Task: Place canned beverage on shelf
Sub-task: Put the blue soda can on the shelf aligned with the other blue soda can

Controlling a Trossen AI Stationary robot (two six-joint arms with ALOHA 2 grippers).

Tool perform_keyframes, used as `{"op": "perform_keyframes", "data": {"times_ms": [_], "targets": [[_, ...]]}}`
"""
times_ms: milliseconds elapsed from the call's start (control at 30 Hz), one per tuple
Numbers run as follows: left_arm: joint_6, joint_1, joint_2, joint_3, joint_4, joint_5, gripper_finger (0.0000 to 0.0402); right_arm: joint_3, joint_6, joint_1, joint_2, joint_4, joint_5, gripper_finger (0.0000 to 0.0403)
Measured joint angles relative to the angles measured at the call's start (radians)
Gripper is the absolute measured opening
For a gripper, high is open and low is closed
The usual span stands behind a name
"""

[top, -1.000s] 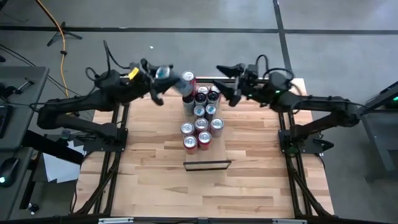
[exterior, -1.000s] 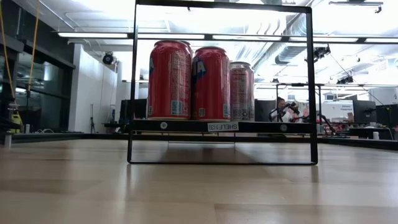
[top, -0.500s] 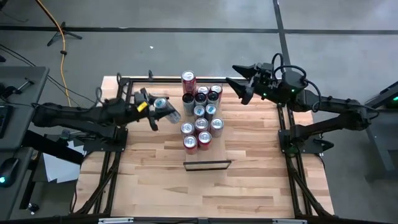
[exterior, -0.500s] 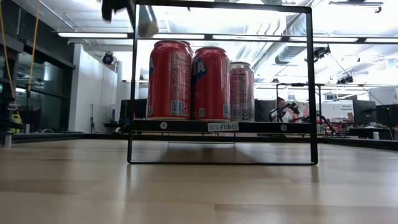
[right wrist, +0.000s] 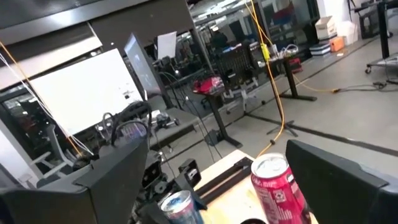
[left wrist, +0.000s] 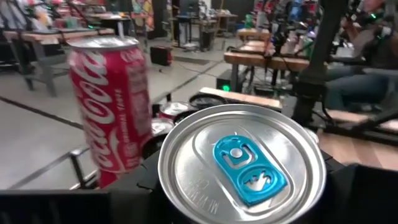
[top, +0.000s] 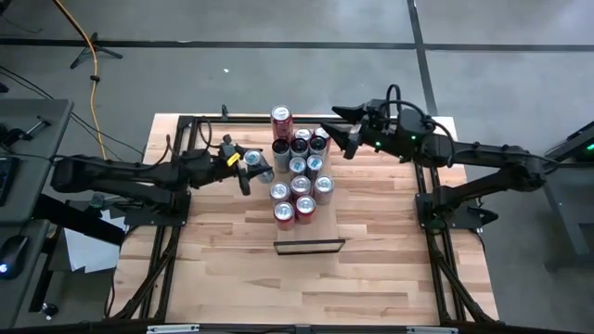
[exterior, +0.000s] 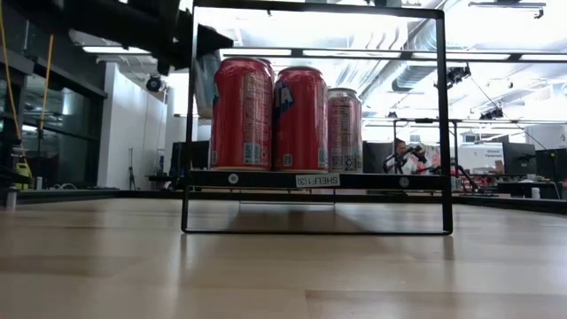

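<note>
A: On the table's left half, just beside the can cluster: left gripper (top: 247, 167) has its fingers clamped on a silver can with a blue tab (left wrist: 241, 163). Can is off the table and tipped, lid facing the wrist camera.

B: Confirmed from above; the silver top shows at the gripper's tip, left of the cluster. Shelf position?

A: The shelf (top: 309, 246) stands around the table's middle, under the cans. From the low camera its black frame (exterior: 314, 180) fills the middle, with a small white label on the lower bar.

B: Anything resting on it?

A: Yes, cans. The low camera shows red cans (exterior: 241, 113) lined up with the frame; the overhead shows the can cluster (top: 299, 176) standing on the shelf, above the butcher-block tabletop (top: 232, 260).

B: Right arm?

A: Right gripper (top: 340, 131) hovers at the far right of the cluster, fingers wide apart, holding nothing. One upright red can (top: 281, 120) stands alone at the far end of the cluster.

B: Background?

A: A person (exterior: 400, 155) far off in the room, seated.
</note>
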Motion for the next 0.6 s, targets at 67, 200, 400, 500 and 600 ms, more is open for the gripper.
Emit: {"op": "perform_keyframes", "data": {"times_ms": [67,200,400,500,600], "targets": [[0.000,0.014,0.032,0.000,0.011,0.037,0.0173,0.000,0.003,0.000,0.014,0.001,0.000,0.0369],[0.006,0.021,0.095,0.000,0.016,0.068,0.0174,0.000,0.022,0.000,0.025,0.000,-0.003,0.0369],[0.090,0.021,0.173,0.000,0.113,0.065,0.0181,0.000,0.022,0.000,0.025,-0.007,-0.005,0.0369],[0.097,0.021,0.208,0.000,0.161,0.065,0.0181,0.000,0.025,0.000,0.025,-0.007,-0.005,0.0369],[0.097,0.021,0.241,0.000,0.189,0.074,0.0181,0.000,0.041,0.000,0.025,-0.020,-0.016,0.0369]]}}
